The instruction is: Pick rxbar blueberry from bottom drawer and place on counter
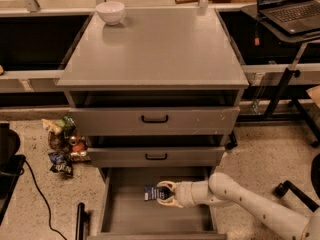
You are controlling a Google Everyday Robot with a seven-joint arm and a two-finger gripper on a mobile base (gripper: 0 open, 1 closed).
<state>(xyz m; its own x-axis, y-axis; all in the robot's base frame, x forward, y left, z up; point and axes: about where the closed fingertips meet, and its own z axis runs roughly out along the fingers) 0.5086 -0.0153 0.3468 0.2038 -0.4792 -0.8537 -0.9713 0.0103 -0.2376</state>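
The rxbar blueberry (150, 192), a small dark navy wrapper, is inside the open bottom drawer (117, 214), near its middle. My gripper (163, 193) reaches in from the right, and its pale fingers are closed on the bar's right end. The counter (160, 44) is the broad grey top of the cabinet, well above the gripper. My arm (240, 199) runs in from the lower right corner.
A white bowl (110, 11) stands at the counter's back left. Two shallower drawers with black handles (154, 119) jut out above the bottom drawer. A heap of snack packets (62, 144) lies on the floor at the left. A laptop (287, 6) sits at the upper right.
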